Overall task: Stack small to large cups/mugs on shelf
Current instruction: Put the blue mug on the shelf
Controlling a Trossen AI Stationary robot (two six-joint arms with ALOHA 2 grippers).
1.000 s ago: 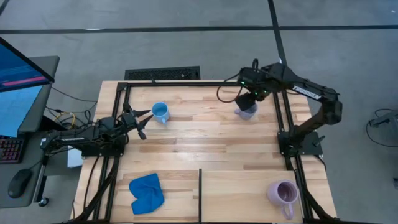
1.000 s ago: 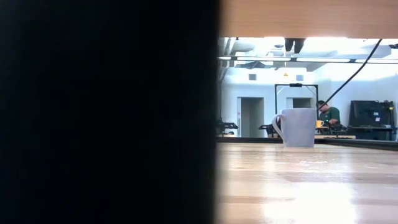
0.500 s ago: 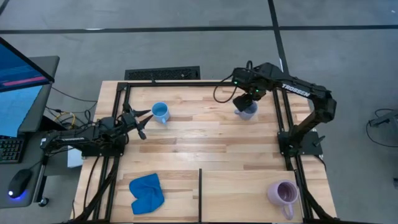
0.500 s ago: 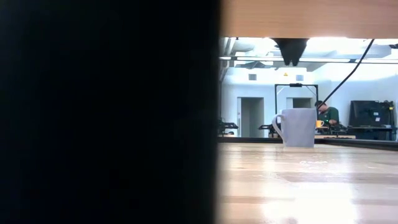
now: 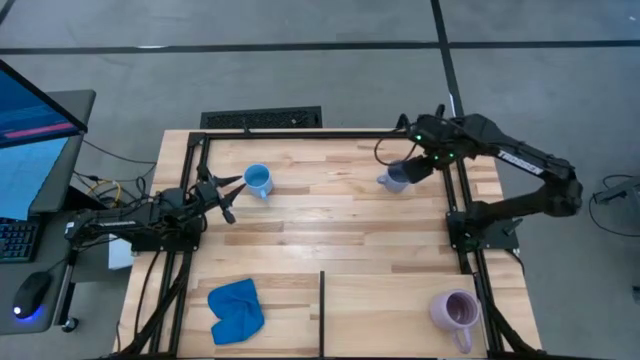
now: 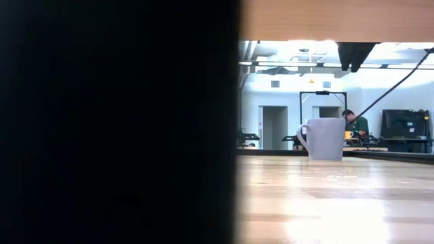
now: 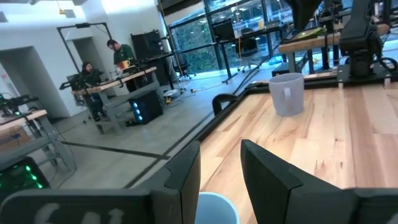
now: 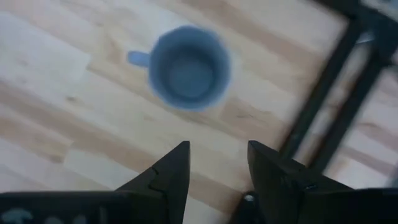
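Note:
The grey-blue mug (image 5: 396,178) stands upright on its base at the table's far right; it also shows in the low view (image 6: 326,139) and from above in the right wrist view (image 8: 188,67). My right gripper (image 5: 424,165) hovers open just right of it, above it (image 8: 214,168). The sky-blue mug (image 5: 258,181) stands at the far left, its rim (image 7: 214,208) just ahead of my open left gripper (image 5: 231,198); I cannot tell whether they touch. The lilac mug (image 5: 455,310) stands on the near shelf panel (image 5: 390,300).
A bright blue cloth (image 5: 236,309) lies on the shelf's left half. A black rail (image 5: 322,310) divides the shelf, and black rails (image 5: 462,190) frame the far panel close to my right gripper. Bare wood lies between the two far mugs. People sit at desks beyond (image 6: 354,124).
My right gripper has come down a little over the grey-blue mug, then gone toward the table's right edge, off the mug. The mug has stayed where it was, upright.

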